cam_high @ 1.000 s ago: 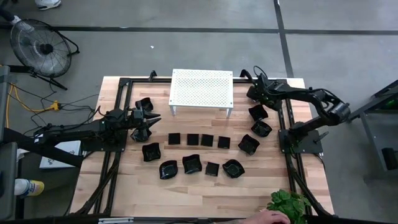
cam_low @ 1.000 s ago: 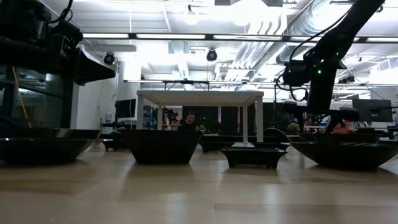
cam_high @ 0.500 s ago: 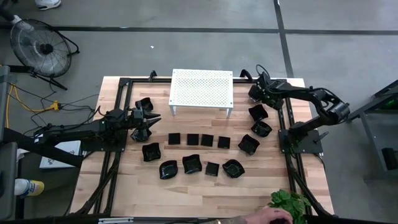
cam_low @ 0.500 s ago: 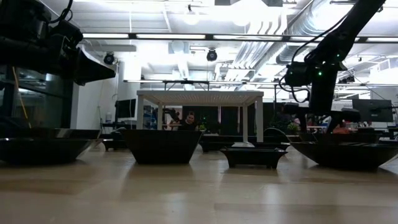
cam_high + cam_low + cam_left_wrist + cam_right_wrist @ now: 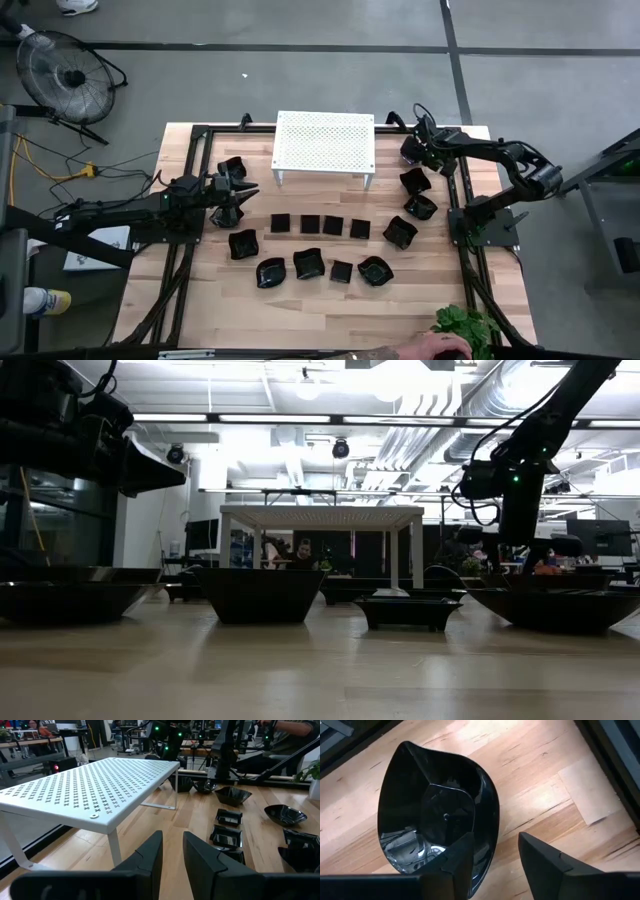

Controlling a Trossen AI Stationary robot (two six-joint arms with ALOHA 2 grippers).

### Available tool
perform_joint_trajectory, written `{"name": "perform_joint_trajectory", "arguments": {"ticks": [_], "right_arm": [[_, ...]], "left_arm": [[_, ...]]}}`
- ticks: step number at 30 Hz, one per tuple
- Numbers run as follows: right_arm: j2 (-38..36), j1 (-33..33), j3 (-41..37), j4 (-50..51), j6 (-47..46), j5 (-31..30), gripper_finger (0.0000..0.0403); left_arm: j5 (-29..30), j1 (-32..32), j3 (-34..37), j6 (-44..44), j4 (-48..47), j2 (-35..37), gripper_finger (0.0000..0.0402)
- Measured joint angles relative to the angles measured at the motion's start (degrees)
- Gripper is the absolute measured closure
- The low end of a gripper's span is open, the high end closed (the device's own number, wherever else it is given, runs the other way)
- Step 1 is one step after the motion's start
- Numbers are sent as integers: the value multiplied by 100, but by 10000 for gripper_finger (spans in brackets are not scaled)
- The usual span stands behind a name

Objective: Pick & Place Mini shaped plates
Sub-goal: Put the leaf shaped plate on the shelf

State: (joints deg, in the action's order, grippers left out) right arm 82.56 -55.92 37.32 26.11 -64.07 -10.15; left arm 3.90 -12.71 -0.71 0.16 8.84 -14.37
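Several mini shaped plates (image 5: 333, 226), glossy and black, rest on their bases in an arc on the wooden table, in front of the white perforated stand (image 5: 324, 141). My right gripper (image 5: 412, 150) is open near the far right corner, above one wavy-rimmed plate (image 5: 437, 820). One finger (image 5: 462, 855) is over the plate's hollow; the other (image 5: 542, 860) is outside its rim. My left gripper (image 5: 172, 852) waits at the table's left, open by a narrow gap with nothing between the fingers, pointing at the stand (image 5: 95, 787). My right gripper comes at the wavy-rimmed plate from above, its fingers on either side of the rim (image 5: 490, 827) at one edge. The plate sits flat on the table. Whether the fingers touch it, I cannot tell.
Black frame rails (image 5: 462, 215) run along the table's left and right sides. More plates (image 5: 232, 168) lie beside the left gripper. A person's hand (image 5: 440, 346) and a green plant (image 5: 466, 328) are at the near right corner. Bare wood (image 5: 320, 310) lies along the near edge.
My right gripper has shifted a little toward the table's right edge, closing partway over the far right plate. The person's hand at the near edge has moved slightly.
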Motion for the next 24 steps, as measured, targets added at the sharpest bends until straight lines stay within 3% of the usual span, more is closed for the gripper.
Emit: {"name": "perform_joint_trajectory", "arguments": {"ticks": [11, 24], "right_arm": [[348, 0, 15, -141, 0, 155, 287], [129, 0, 0, -238, 16, 267, 321]], "left_arm": [[0, 0, 0, 0, 0, 0, 328], [0, 0, 0, 0, 0, 0, 328]]}}
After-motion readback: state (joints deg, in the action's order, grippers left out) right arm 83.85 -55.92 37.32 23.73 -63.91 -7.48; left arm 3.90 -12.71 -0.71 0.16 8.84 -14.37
